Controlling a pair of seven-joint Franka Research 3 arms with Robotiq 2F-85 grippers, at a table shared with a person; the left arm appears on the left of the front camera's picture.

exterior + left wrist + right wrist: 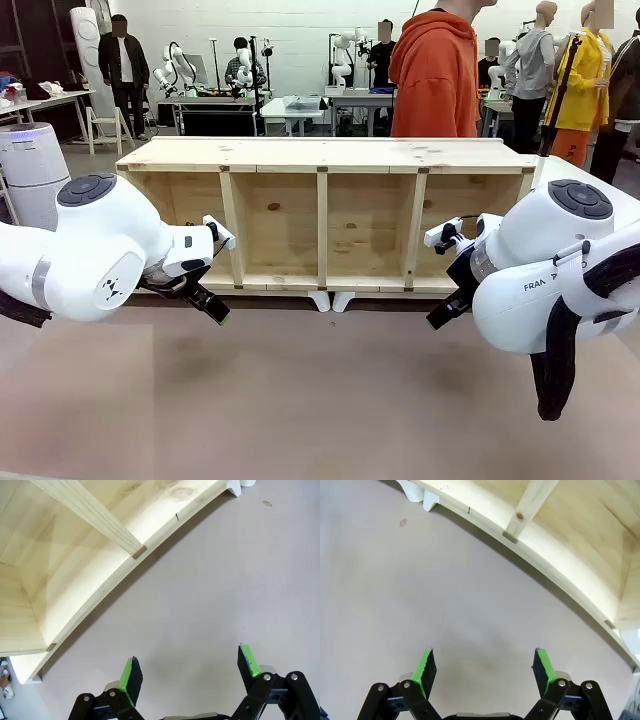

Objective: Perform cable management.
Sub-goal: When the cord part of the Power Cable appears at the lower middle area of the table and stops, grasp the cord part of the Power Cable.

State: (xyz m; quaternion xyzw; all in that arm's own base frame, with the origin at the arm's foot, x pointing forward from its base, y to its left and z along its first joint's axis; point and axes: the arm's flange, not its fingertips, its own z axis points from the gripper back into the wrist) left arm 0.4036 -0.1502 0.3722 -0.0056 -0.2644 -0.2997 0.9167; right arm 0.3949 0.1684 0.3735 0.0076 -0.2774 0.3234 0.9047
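Table (210,590) beneath wide-apart fingers (130,680)

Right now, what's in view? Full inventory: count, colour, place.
wooden shelf: one, pale wood, lying lengthwise across the table's far half, four empty compartments open toward the robot
white pieces: two, white, under the middle of the shelf's front edge
table: one, grey-brown, bare in front of the shelf
white cylinder: one, white, on the floor beyond the table's left end
person: one, orange hoodie, standing behind the shelf
arms: two, white, one at each front corner of the shelf
left pincer: one, black with green pads, open, holding nothing, over bare table
right pincer: one, black with green pads, open, holding nothing, over bare table
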